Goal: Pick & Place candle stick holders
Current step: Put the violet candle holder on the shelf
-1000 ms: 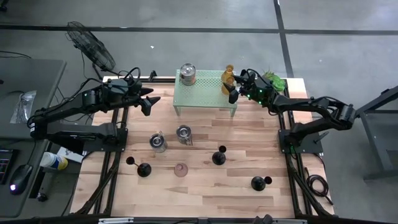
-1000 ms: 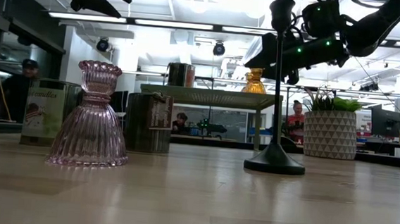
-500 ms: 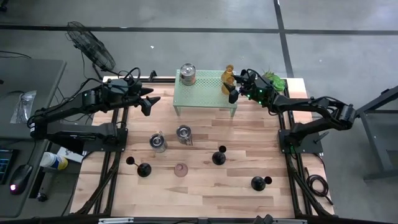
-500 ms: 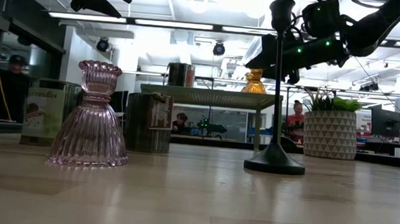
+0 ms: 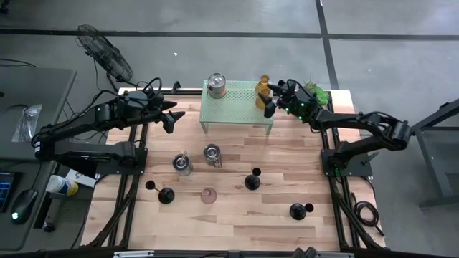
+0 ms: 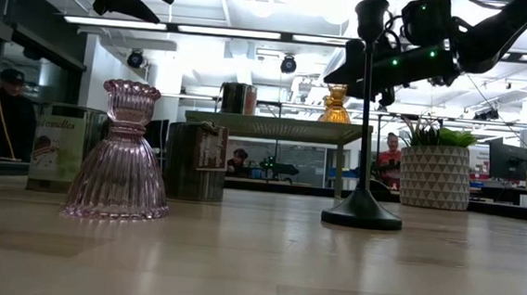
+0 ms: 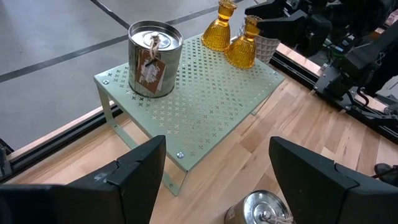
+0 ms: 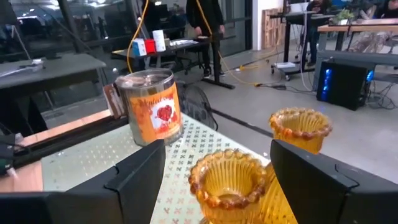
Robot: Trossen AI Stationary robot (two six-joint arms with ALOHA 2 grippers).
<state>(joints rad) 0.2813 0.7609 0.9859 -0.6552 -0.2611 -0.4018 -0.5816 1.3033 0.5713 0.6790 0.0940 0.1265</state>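
Observation:
Two amber glass candle stick holders stand on their bases at the right end of the pale green rack. My right gripper reaches in level from the right. Its open fingers stand on either side of the nearer amber holder without visibly touching it; the other is beyond. A silver tin stands on the rack's left end. My left gripper hangs open above the table, left of the rack. Silver tins, a pink glass holder and black sticks stand on the table.
A green plant in a white pot stands at the far right corner, just behind my right arm. A fan stands off the table's far left corner. Bare wood lies between the rack and the row of silver tins.

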